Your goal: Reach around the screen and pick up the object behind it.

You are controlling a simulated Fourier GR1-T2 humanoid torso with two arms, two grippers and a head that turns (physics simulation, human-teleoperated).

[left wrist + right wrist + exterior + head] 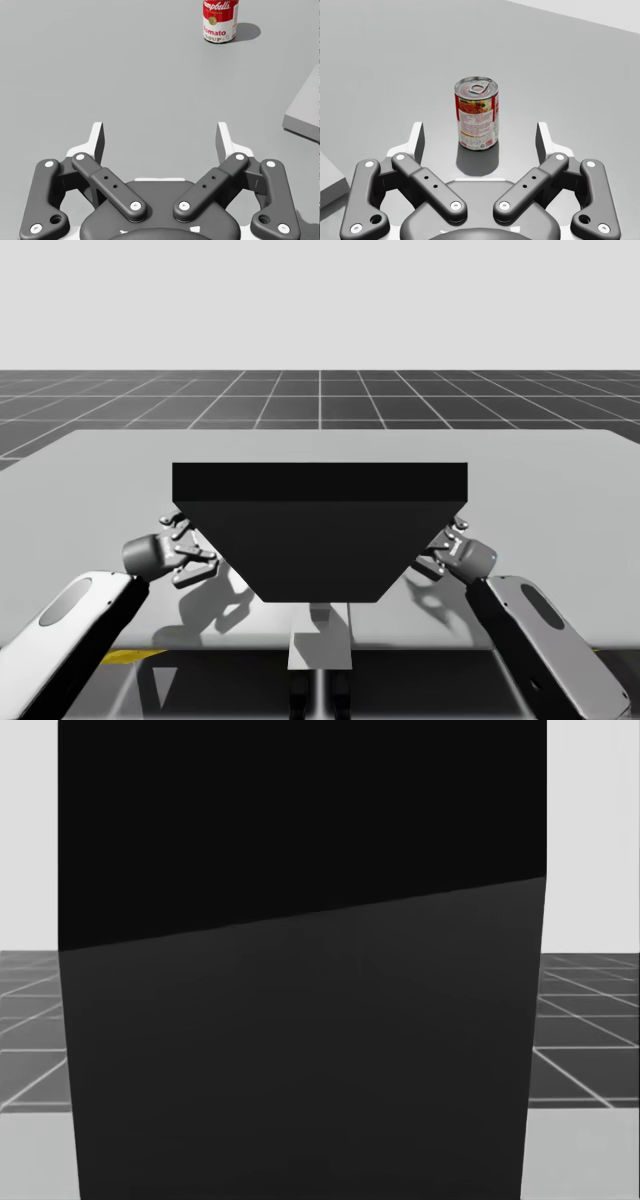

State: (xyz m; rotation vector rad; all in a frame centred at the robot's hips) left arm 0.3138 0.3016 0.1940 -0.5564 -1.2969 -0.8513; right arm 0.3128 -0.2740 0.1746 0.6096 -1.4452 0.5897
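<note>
So, left of the screen (320, 540), my left gripper (161, 140) hovers with fingers spread, holding nothing. Right of the screen, my right gripper (481, 140) is likewise spread and empty. The can (476, 114) stands upright just ahead of it, seemingly behind the screen.

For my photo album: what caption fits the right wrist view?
The open right end effector faces a red-and-white can standing upright on the grey table just ahead of it.

A grey table (100, 470) carries a black screen (320, 530) standing broadside across its middle. A red-and-white can (476, 114) stands upright on the tabletop, casting a short shadow.
</note>
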